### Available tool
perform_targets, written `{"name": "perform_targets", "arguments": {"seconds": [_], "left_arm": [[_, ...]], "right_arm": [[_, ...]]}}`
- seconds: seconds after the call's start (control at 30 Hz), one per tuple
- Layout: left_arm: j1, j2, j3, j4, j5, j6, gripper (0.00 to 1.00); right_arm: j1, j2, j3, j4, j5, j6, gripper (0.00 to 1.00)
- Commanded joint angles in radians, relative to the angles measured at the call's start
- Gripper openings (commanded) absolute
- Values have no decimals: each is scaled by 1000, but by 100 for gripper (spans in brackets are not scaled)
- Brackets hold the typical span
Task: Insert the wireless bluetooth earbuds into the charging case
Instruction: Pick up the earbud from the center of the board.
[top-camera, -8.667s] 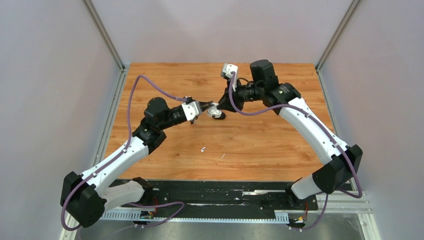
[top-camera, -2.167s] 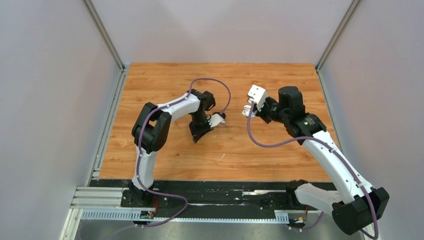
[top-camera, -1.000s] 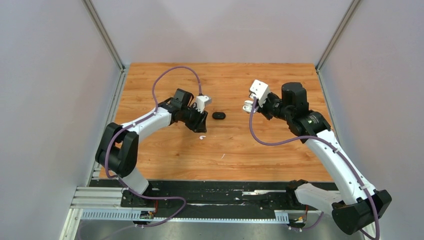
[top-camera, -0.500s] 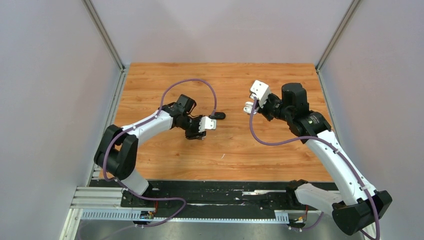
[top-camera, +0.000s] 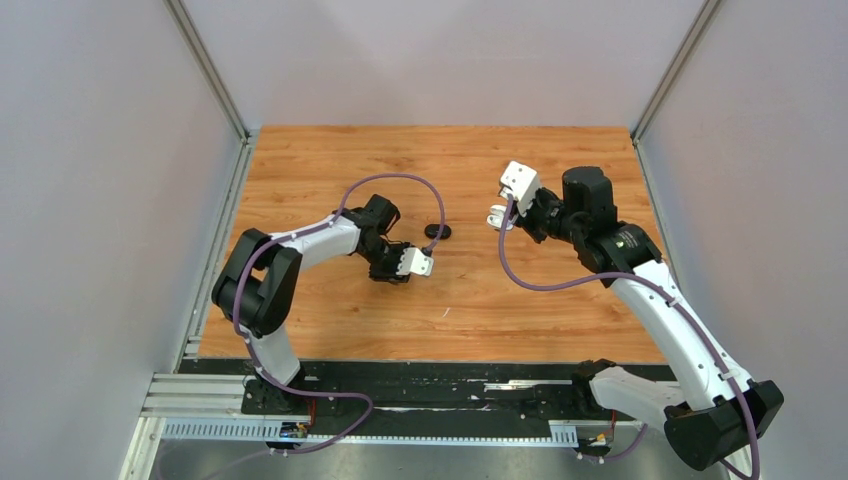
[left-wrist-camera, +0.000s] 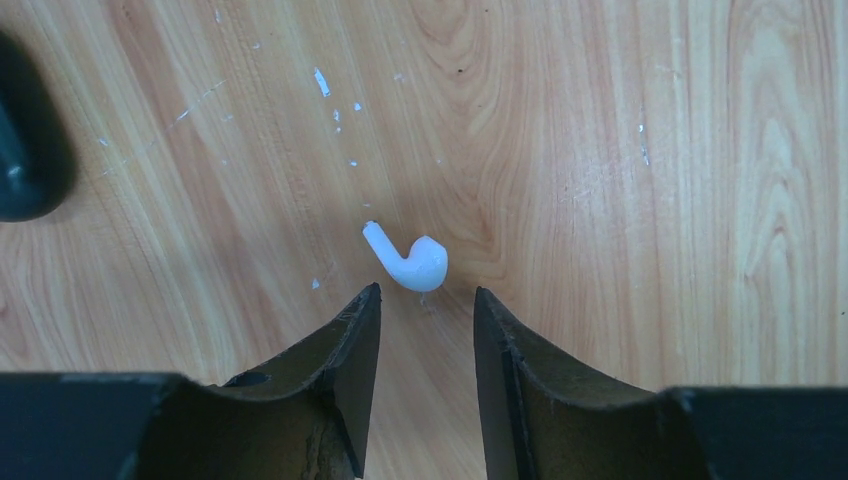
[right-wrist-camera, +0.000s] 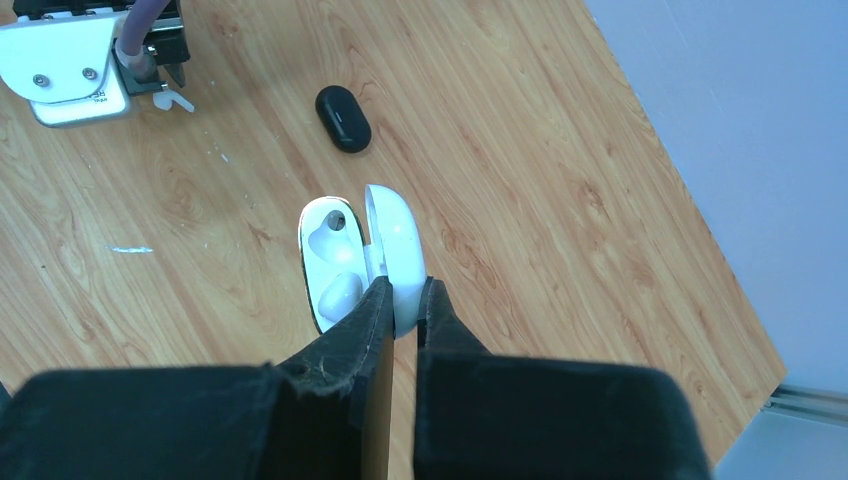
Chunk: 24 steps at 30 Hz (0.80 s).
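- The left gripper (left-wrist-camera: 427, 293) sits low over the orange-brown wood-grain tabletop (top-camera: 330, 160). Its jaws are spread with a clear gap, and nothing is between them.
- A tiny glossy white plastic earbud with a short stem (left-wrist-camera: 412, 263) lies on the wood just beyond those fingertips, in line with the gap. It looks apart from both tips, as far as the left wrist view shows. Its stem points up and to the left in that view.
- The right gripper (right-wrist-camera: 403, 292) is over the far right part of the table. Its jaws are pinched almost together on the hinged lid of the small white oval plastic charging case (right-wrist-camera: 330, 262), which it holds off the wood with the lid swung open.
- Inside the case's base, a second white earbud (right-wrist-camera: 340, 292) sits in the socket nearer the fingers. The farther socket shows as an open hollow.
- A glossy black oval pod (top-camera: 437, 231) rests on the table between the two grippers, nearer the left one and touching neither.
- A thin white fleck (top-camera: 446, 312) lies on the wood nearer the arm bases, well apart from the earbud, the pod and the case.
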Motion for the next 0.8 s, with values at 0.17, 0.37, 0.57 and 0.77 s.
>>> {"name": "perform_targets", "arguments": {"seconds": [0.17,0.37,0.57,0.77], "left_arm": [[-9,21,45,25,-6,36,45],[-26,7,58,5,-7,-17,50],[-54,10,60,34,-63,-126,50],[-60,33,61,35,-107,-148,48]], "right_arm": [[-6,1,9,31,0,19,0],[-6,5,8,32,-2,18,0],[-6,4,-7,45,-6,15,0],[-6,4,-8,52,-11,11,0]]}}
